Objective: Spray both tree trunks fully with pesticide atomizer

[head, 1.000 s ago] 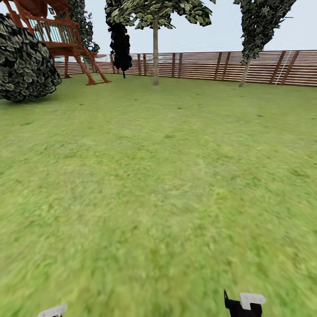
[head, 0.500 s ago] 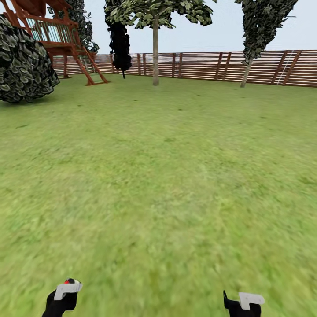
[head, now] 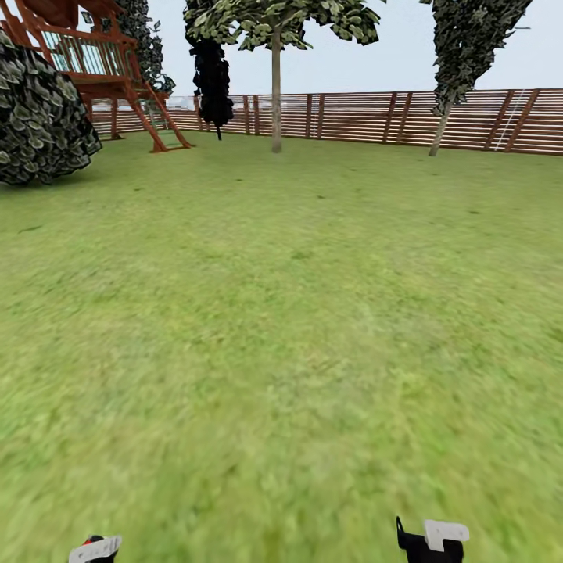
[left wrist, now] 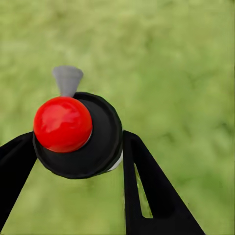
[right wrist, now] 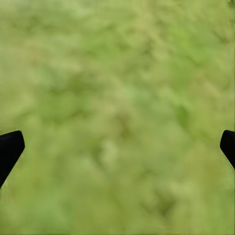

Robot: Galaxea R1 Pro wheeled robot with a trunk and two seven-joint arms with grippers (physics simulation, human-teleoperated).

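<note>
Open grass (head: pixel 281 313) runs unbroken to the brown slat fence (head: pixel 375 117), where 2 pale-trunked trees (head: pixel 276 86) (head: pixel 440 129) stand, well apart from the robot. The left gripper (left wrist: pixel 78 147) is clamped on the pesticide atomizer (left wrist: pixel 73 134), black-bodied with a red cap and grey nozzle. The right gripper (right wrist: pixel 117 147) hangs spread wide over lawn.

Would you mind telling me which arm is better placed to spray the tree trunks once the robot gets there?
Left: the left gripper is shut on the atomizer. The right gripper is open over grass. The nearer trunk is far off.
</note>
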